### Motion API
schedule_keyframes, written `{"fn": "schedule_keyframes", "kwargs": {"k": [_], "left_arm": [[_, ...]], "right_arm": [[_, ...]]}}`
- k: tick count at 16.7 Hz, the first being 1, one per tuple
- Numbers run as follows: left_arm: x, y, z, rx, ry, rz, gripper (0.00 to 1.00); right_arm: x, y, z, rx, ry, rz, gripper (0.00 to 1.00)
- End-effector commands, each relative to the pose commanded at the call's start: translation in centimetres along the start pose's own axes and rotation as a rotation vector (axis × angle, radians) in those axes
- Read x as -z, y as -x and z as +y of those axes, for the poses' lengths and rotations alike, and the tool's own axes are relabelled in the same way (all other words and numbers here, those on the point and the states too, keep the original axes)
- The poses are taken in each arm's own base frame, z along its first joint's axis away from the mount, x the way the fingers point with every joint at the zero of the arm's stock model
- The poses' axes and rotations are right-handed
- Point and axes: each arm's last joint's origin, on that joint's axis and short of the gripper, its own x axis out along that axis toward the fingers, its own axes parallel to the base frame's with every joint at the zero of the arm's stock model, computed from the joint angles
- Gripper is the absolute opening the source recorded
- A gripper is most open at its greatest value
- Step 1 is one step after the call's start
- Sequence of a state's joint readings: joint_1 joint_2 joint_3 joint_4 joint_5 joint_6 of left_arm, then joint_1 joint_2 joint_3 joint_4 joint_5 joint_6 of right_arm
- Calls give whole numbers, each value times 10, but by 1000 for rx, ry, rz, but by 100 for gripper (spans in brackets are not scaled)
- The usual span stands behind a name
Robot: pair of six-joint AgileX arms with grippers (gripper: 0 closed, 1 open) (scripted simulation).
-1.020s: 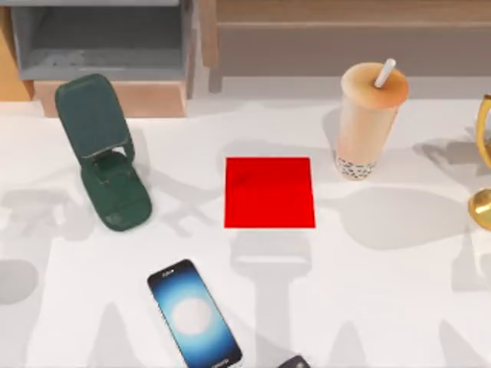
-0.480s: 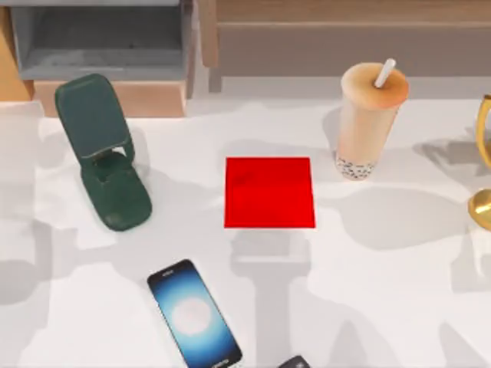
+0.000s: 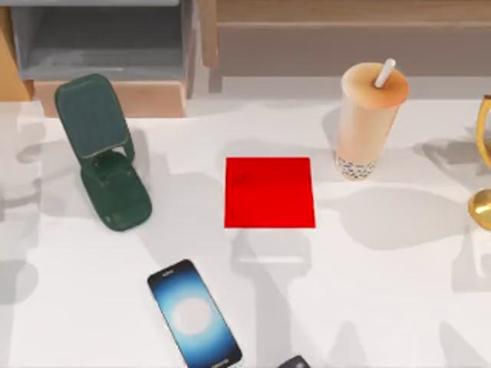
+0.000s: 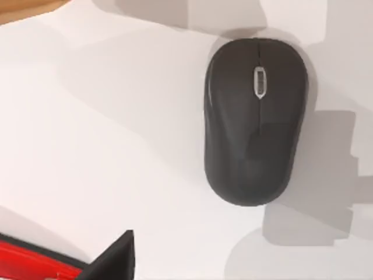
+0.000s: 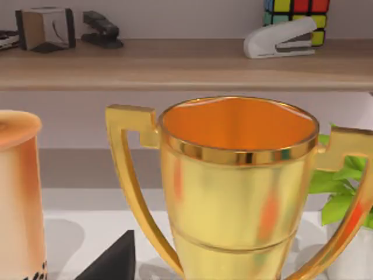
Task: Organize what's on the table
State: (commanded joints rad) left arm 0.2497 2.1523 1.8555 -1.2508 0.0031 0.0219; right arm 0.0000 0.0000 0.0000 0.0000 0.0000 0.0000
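trophy [image 3: 483, 165] cut off at table [image 3: 399, 291] edge; phone [image 3: 194, 314] clipped; grippers' state: cannot tell

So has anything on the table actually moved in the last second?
No object moved. Only the grey shadows on the table shifted, mostly along its left edge. The phone, green phone stand, red square mat, bubble tea cup and gold trophy stayed put.
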Motion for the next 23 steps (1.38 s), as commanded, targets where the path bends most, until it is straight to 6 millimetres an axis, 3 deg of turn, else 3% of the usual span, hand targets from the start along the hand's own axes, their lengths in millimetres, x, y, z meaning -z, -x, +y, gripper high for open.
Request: {"fn": "schedule_keyframes", "kwargs": {"k": [8, 10, 13, 16, 19, 23], "left_arm": [[-5, -7, -1, 2, -1, 23, 100], [-9, -21, -5, 4, -4, 23, 100], [-14, -57, -8, 5, -3, 24, 100], [-10, -84, -6, 5, -3, 25, 100], [-3, -96, 1, 3, 3, 25, 100], [-2, -96, 2, 2, 5, 24, 100]], "right_arm": [[0, 0, 0, 0, 0, 0, 100], [0, 0, 0, 0, 0, 0, 100], [0, 0, 0, 0, 0, 0, 100], [0, 0, 0, 0, 0, 0, 100], [0, 0, 0, 0, 0, 0, 100], [0, 0, 0, 0, 0, 0, 100]]}}
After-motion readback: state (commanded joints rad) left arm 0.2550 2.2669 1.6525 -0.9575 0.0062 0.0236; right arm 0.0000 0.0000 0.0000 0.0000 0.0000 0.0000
